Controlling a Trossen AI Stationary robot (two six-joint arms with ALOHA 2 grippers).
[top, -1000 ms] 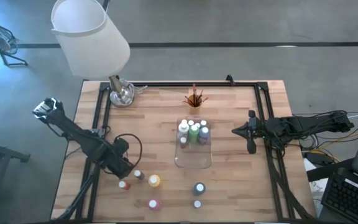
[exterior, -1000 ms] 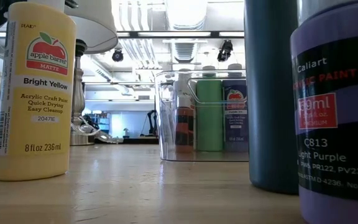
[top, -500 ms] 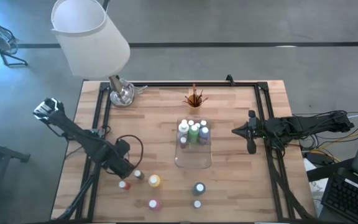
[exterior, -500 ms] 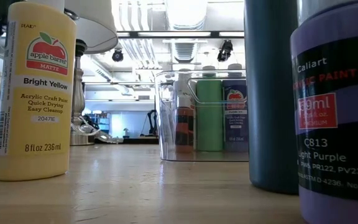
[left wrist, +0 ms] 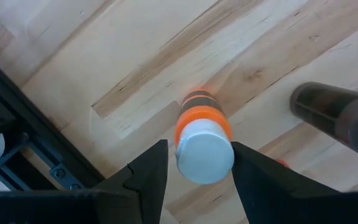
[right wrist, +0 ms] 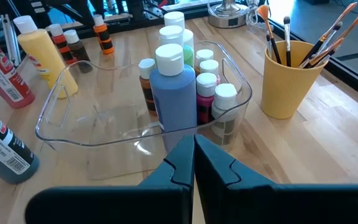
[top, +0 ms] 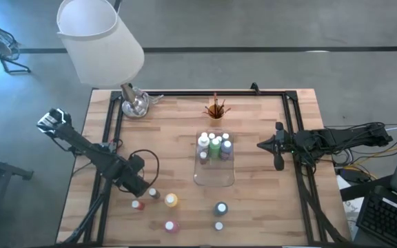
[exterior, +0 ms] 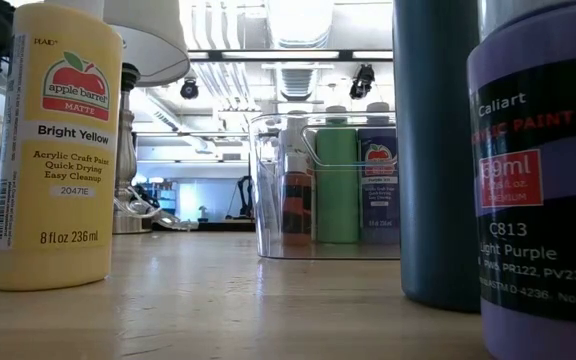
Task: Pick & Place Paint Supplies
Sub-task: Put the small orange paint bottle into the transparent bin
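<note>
One small orange bottle (left wrist: 202, 140), light, rigid, slippery: left gripper (left wrist: 194, 171) part open above its cap near table's left edge; grip mid-body.

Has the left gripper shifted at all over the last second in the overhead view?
No. The left gripper sits at the same spot beside the small brown bottle and orange-banded bottle, which it hovers above with part-open fingers.

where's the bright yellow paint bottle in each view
High view: bright yellow paint bottle stands at the table's near edge, left of centre, beside the left gripper.
Low view: it fills the left foreground, label readable.
Left wrist view: not in it.
Right wrist view: far side, beyond the tray.
Shared landmark: the clear plastic tray.
</note>
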